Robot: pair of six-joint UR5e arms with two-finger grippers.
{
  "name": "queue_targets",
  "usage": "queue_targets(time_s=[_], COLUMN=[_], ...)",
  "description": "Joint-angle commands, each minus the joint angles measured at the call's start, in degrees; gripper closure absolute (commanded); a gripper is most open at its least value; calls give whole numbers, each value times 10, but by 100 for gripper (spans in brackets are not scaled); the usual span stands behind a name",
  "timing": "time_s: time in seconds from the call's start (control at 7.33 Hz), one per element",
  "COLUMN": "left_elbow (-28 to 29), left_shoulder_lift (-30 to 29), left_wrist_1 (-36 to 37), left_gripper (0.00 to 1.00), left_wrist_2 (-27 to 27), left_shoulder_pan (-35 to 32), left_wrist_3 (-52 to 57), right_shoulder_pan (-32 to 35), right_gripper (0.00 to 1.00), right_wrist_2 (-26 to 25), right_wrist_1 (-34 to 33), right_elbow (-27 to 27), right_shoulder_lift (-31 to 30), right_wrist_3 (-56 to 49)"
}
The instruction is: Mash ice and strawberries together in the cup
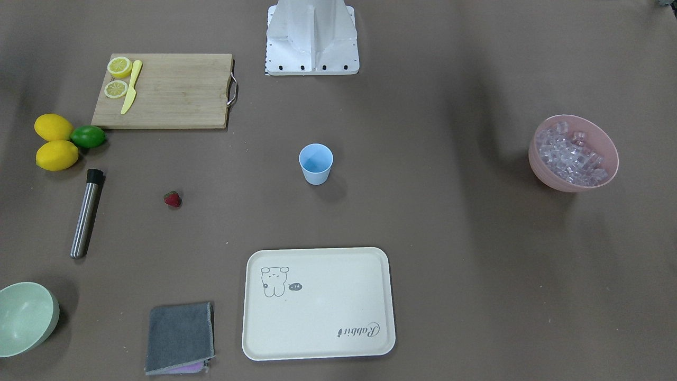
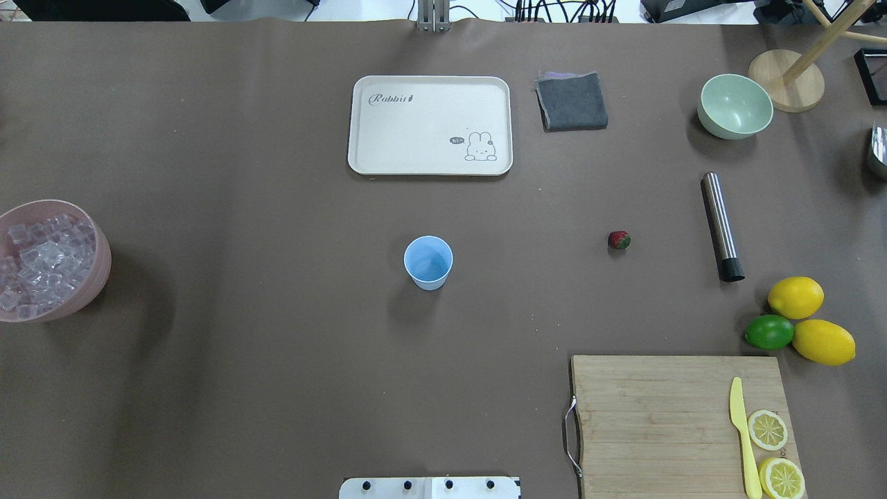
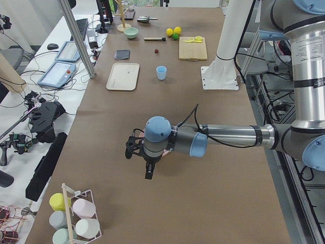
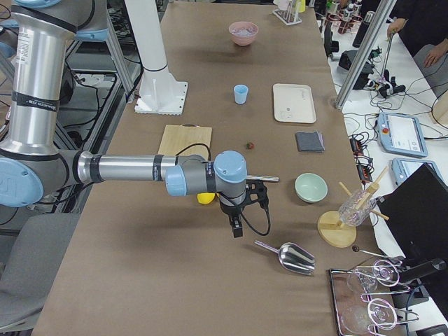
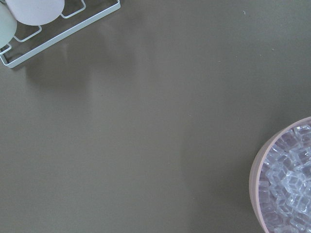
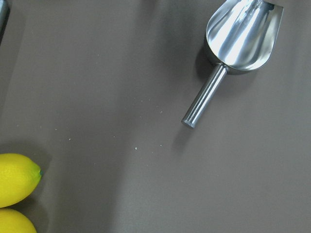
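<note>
Hovering at opposite ends of the table, both arms hang above it. The left gripper (image 3: 148, 172) is just beside the pink bowl (image 2: 102, 244) heaped with ice (image 2: 41, 253). The right gripper (image 4: 236, 225) hangs between the lemons (image 2: 795, 296) and a metal scoop (image 6: 243, 34). How far either one is open, I cannot tell. The cup (image 2: 428, 262) stands upright, well apart from both. The strawberry (image 2: 619, 240) lies between it and the right gripper.
</note>
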Motion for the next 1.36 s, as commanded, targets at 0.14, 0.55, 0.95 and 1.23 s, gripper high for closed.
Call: queue_targets(time_s=[0.14,0.55,0.95,1.23], left_elbow=[-9,-13,-45,-73], left_shoulder_lift=[3,3,-3,-4], left_wrist_1=[-1,-17,-39,-47], left_gripper=[2,4,3,3], left_wrist_2=[1,1,-1,1], left_shoulder_pan=[0,1,43,91], left_wrist_3=[0,3,-111,-230], right_shoulder_pan=[0,0,0,-1], right_gripper=[0,0,0,0], right_wrist_2=[15,21,34,34], right_wrist_1=[5,4,6,6], right_elbow=[1,-2,0,-2], right_shoulder_lift=[-6,-9,-11,-8], right_wrist_3=[8,8,9,14])
